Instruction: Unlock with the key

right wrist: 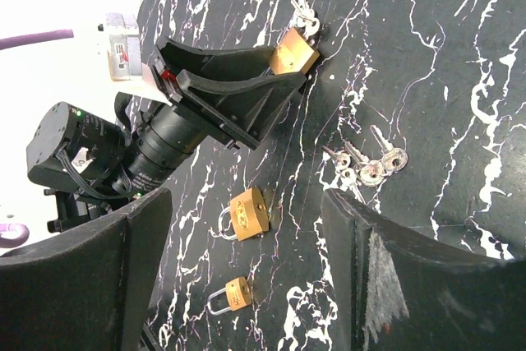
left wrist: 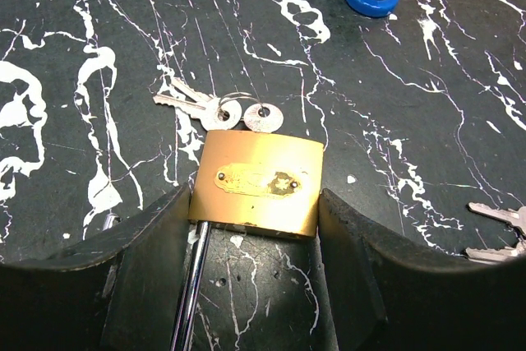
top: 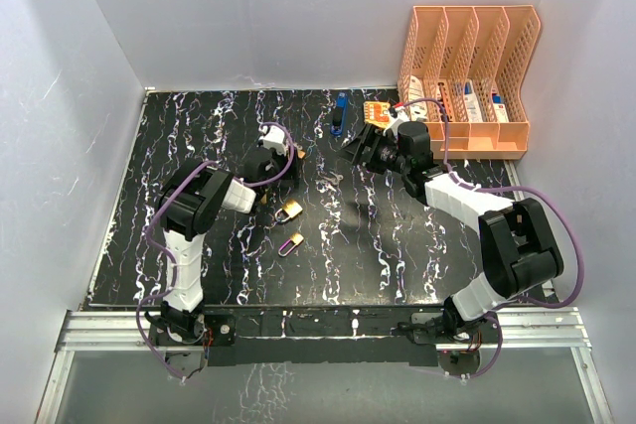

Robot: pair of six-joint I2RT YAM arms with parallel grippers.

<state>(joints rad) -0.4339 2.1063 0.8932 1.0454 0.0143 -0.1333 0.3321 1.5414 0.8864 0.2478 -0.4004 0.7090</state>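
Left jaws clamped the brass padlock [left wrist: 258, 180] by its sides, low at the table [left wrist: 427, 145], a key bunch [left wrist: 222, 110] just beyond (shackle toward the wrist). Right jaws stood wide, empty, near loose keys [right wrist: 366, 162].

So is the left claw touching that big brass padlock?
Touching. The left wrist view shows both fingers of the left gripper pressed against the padlock sides.

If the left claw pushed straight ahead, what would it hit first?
Probably the two silver keys on a ring, lying just beyond the flat brass padlock it grips, though depth is unclear.
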